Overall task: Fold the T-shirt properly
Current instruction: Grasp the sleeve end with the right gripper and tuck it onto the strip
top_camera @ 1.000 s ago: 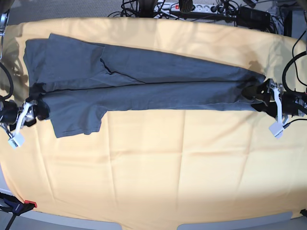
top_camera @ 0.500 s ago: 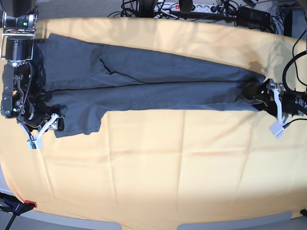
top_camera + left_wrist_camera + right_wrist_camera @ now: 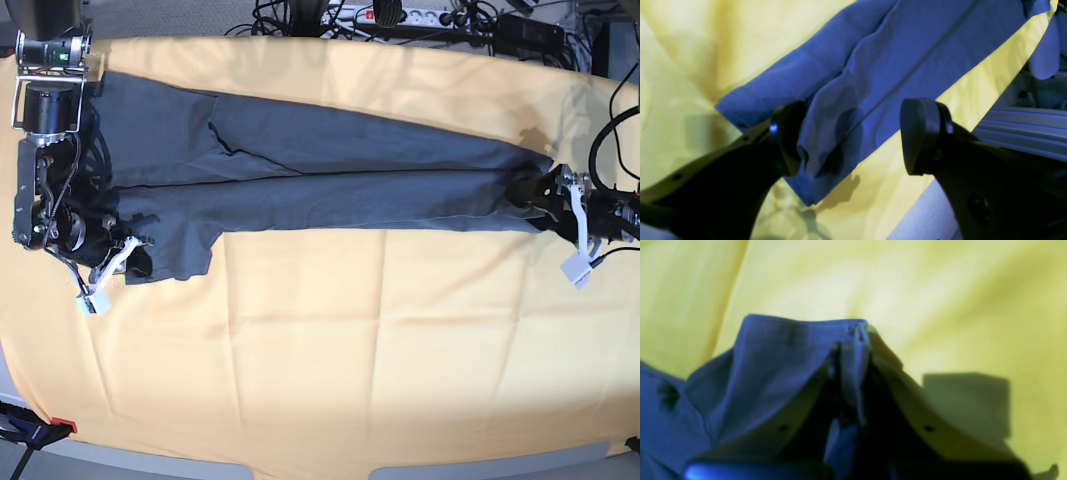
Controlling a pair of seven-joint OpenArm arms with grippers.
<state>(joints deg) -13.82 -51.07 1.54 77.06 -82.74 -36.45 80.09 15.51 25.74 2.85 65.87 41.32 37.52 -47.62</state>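
Note:
The dark grey T-shirt [image 3: 330, 170] lies folded lengthwise in a long band across the yellow tablecloth [image 3: 350, 350]. My right gripper [image 3: 130, 262], on the base view's left, sits at the lower corner of the sleeve. In the right wrist view the right gripper [image 3: 853, 340] is shut on a pinched fold of the shirt [image 3: 773, 356]. My left gripper [image 3: 528, 192] is at the shirt's other end. In the left wrist view the left gripper [image 3: 853, 140] is open, jaws wide apart, straddling the shirt's hem corner [image 3: 907, 50], which rests on the cloth and touches one finger [image 3: 786, 136].
Cables and a power strip [image 3: 400, 15] lie beyond the table's far edge. The cloth's front edge [image 3: 300, 465] curves along the bottom. A small red item [image 3: 62, 425] sits at the front left corner. White parts are fixed to both grippers.
My right arm has swung in from the table's left edge to the sleeve's lower corner and closed on it. The left arm and the shirt's right end have not moved.

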